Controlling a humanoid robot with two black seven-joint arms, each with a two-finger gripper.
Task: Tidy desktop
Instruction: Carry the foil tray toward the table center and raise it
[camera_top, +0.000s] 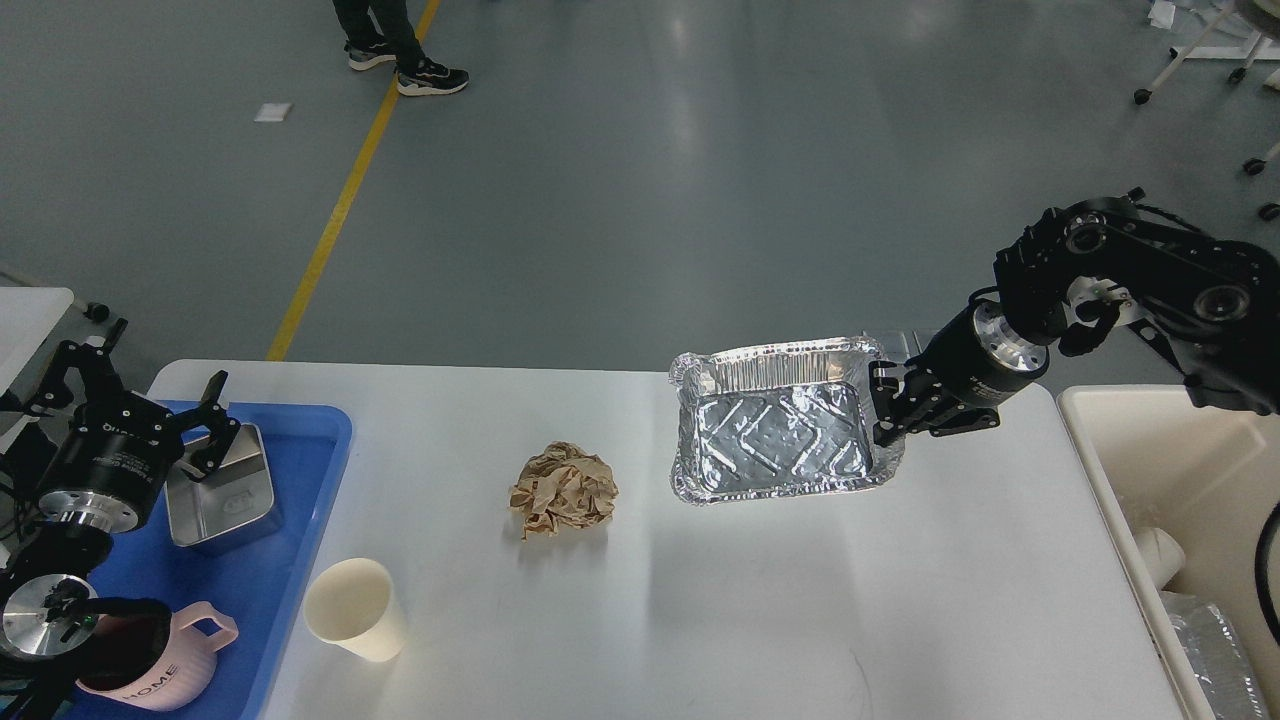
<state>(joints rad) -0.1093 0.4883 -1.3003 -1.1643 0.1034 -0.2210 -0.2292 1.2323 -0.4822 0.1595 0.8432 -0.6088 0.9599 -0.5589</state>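
We are gripping the foil tray (785, 432) by its right rim with our right gripper (886, 408) above the desktop (760, 600) (left gripper (135, 385) spreading its jaws wide).

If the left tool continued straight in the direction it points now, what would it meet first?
The left tool is open and points up and away, past the far left corner of the desktop. Nothing stands in that line; only the grey floor lies beyond. Depth is unclear, so the way only looks free.
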